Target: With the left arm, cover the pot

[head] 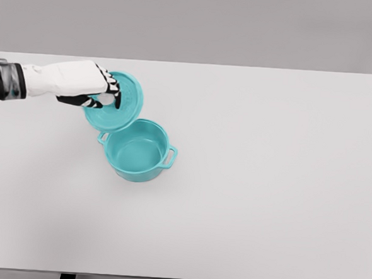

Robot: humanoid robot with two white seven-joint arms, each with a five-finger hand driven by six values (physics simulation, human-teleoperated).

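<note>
The left hand, white-shelled with dark finger joints, reaches in from the left edge over the far-left part of the table. Its fingers are curled down around the small knob at the middle of a round teal lid, thumb on the near side, pinching the knob from above. The right arm is out of view.

The lid hangs tilted from that grip, its face turned partly toward the camera; its near-right rim overlaps the far rim of the pot in the picture. Whether the two are touching or the lid is above it cannot be told.

Just near and right of the lid stands a round teal enamelled pot, upright and open, mouth straight up, interior bare. Its two loop handles stick out on a line running from far-left to near-right, which is its long axis. It sits on the wide matte white table, left of centre.

The risks, as I judge them: the lid is off-centre and slanted, so lowering it from here would land one edge on the pot's far rim and could nudge the pot or leave the lid cocked. A knob pinch is narrow; the lid may swing or slip during the shift toward the near right.
</note>
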